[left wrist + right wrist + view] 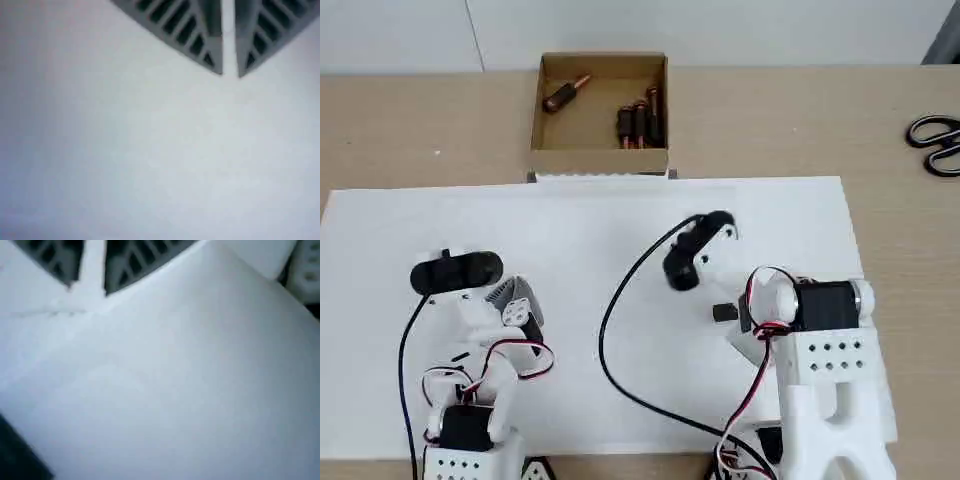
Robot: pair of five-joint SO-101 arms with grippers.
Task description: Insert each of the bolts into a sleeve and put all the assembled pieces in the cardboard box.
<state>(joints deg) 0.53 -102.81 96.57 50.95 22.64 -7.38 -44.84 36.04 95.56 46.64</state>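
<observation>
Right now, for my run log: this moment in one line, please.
brown cardboard box: copper-and-black assembled pieces inside | left gripper: shut, empty, over white paper sheet | right gripper: shut, empty

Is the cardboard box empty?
No, the cardboard box holds several assembled pieces, a few side by side and one apart.

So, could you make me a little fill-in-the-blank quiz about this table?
The copper-and-black assembled pieces lie inside the brown cardboard ___.
A large ___ sheet covers the near part of the tan table.
Black-handled ___ lie on that table, beyond the sheet's right edge.
Missing: box; white; scissors.
</observation>
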